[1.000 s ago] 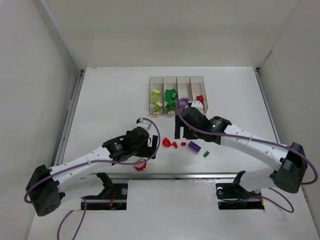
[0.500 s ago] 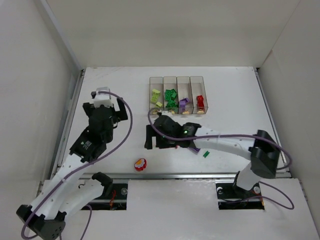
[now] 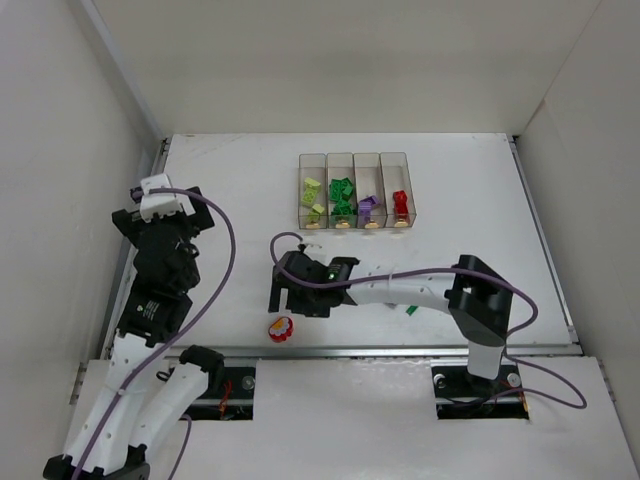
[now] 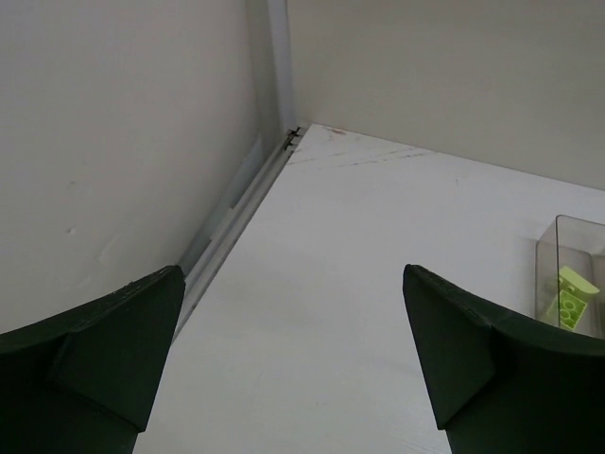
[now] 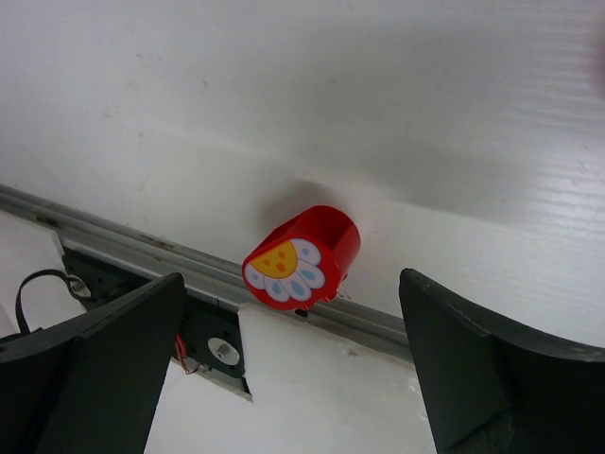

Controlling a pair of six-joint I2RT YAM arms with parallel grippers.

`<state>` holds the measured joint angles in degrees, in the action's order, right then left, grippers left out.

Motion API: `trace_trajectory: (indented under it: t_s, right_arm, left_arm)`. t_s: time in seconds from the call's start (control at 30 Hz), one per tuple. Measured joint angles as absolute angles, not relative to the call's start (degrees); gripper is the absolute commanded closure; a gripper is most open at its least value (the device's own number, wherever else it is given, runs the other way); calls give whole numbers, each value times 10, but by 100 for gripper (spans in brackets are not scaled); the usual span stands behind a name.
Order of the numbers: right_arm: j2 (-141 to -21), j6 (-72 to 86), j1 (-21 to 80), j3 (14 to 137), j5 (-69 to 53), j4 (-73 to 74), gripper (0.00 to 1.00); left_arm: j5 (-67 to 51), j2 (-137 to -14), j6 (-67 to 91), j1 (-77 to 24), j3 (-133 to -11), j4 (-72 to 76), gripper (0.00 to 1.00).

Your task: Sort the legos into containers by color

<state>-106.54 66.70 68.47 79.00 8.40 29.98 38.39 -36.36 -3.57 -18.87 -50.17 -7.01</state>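
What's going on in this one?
Two arms are sorting by color. The row of bins already holds yellow-green, green, purple and red legos. The right claw hangs open close to a red flower-faced piece by the front rail, not touching it. The left claw is open and empty near the left wall. A green brick lies loose on the table.

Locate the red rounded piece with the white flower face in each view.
Top external: red rounded flower-faced piece, near the front edge, left of centre.
Left wrist: not in view.
Right wrist: mid-frame.
Shared landmark: grey metal rail beside the piece, in top and right-wrist views.
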Motion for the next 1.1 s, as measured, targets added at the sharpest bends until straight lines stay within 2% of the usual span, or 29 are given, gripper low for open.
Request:
trace_trajectory:
  t_s: [0.33,0.77,0.9,0.93,0.97,1.1]
  right_arm:
    - [-1100,781,684,783,45,325,0]
    - [-1149,876,683,800,-26,289,0]
    - [-1149,892,684,791,-43,266,8]
    - [-1149,894,683,789,-46,263,13]
    - [-1149,896,683,788,-48,263,23]
    - [-1149,900,682,771,-55,246,38]
  left_arm:
    - [325,-412,-1,-182,-494,-38,1]
    - [285,-383,58,-171,-467,-45,1]
    - [285,-380,60,-171,-460,-44,1]
    - [285,-380,60,-171,-457,-44,1]
    - [285,-380,61,-171,-456,-44,1]
    - [285,-380,61,-171,-453,-44,1]
